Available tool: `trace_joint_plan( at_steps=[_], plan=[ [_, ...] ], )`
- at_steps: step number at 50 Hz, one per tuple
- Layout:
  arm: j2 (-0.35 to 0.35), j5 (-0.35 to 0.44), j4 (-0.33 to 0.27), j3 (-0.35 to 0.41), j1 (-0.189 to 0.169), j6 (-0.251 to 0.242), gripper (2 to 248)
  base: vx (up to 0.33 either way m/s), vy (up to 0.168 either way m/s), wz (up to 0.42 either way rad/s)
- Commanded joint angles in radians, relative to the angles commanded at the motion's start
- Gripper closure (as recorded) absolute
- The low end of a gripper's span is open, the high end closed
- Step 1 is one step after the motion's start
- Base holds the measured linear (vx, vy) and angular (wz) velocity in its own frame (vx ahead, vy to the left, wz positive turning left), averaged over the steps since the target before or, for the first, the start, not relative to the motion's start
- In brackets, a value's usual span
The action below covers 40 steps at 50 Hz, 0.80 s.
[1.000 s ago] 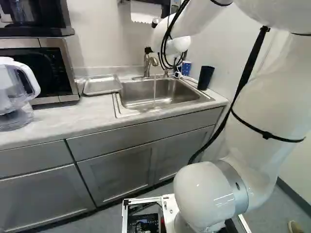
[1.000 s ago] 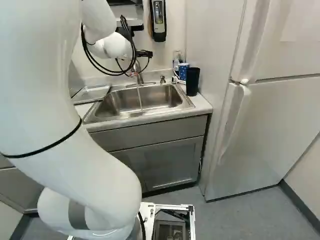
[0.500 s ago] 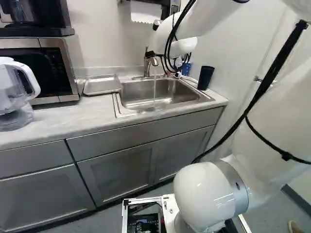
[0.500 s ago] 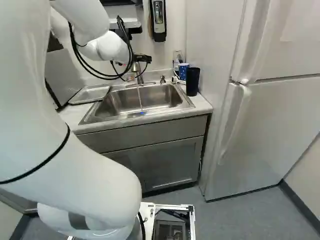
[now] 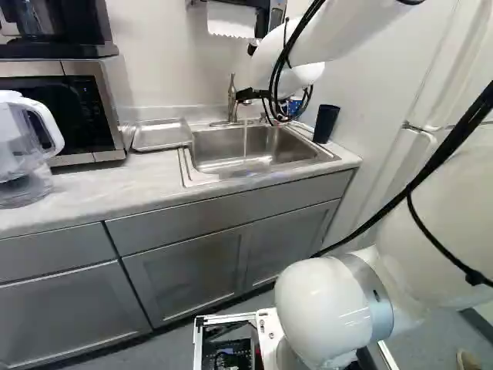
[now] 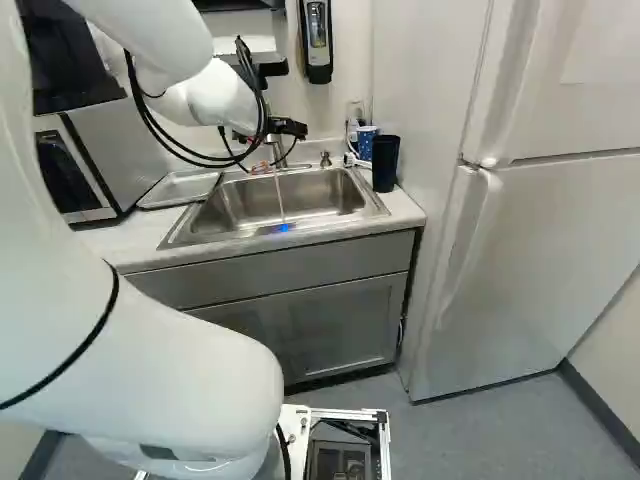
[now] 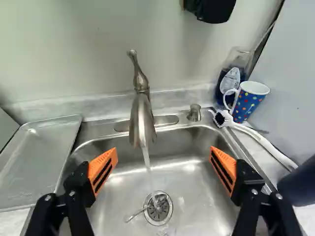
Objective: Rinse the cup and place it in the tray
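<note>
The gripper hangs over the back of the sink near the faucet. In the wrist view the gripper is open, its orange pads wide apart with nothing gripped. Between and beyond them, the faucet pours water towards the drain. A blue dotted cup stands upright past the sink's back corner, ahead of one finger and off to its side. A dark cup is at the counter's end, beside the sink. The metal tray lies flat on the sink's other side and looks bare.
A white-handled brush lies beside the blue cup, with a bottle behind. The soap pump rises from the sink rim. A microwave and a water pitcher stand beyond the tray. The refrigerator is at the right.
The arm has swung and its gripper has come down towards the sink, shifting right in the left base view. The base, cups and tray have stayed put; water runs throughout.
</note>
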Motion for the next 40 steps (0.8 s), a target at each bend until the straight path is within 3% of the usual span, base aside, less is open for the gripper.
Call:
trace_joint_plan(
  at_steps=[26,40],
  plan=[
    [0.013,-0.117,0.0,0.011,-0.012,0.0,3,0.0,0.0,0.0],
    [0.013,-0.117,0.0,0.011,-0.012,0.0,3,0.0,0.0,0.0]
  ],
)
